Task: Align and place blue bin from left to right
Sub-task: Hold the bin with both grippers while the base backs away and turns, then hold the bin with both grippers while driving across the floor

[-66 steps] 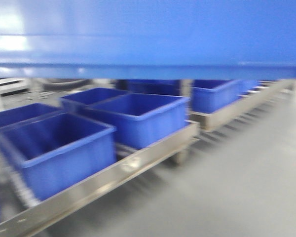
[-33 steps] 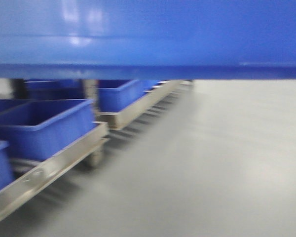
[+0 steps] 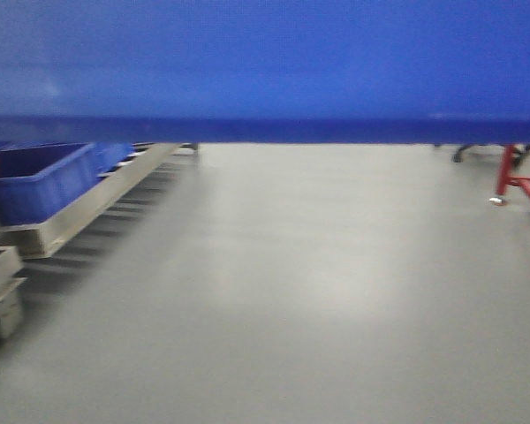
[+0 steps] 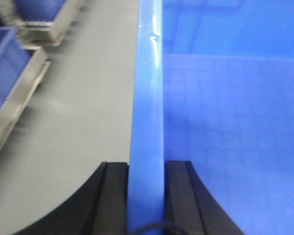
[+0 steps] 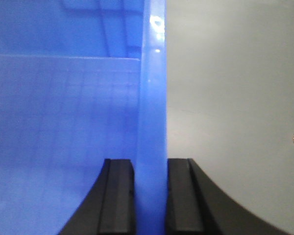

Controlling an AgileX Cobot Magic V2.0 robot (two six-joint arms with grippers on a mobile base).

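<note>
Clamping opposite walls, the left gripper point(image 4: 147, 196) and right gripper point(image 5: 151, 196) held the large bright-blue rigid plastic bin point(image 3: 265, 62) above grey floor point(image 3: 336, 291) (front view half-blocked); uneven grip risked a tilt or drop.

The blue bin point(image 3: 265, 62), a large bright-blue plastic crate, is held level above the grey floor point(image 3: 336, 291), its smooth flat side panel filling the top of the front view. Its glossy left rim is clamped between the black fingers of the left gripper point(image 4: 146, 169) and its right rim in the right gripper point(image 5: 151, 166). The inner walls show a faint grid.
</note>
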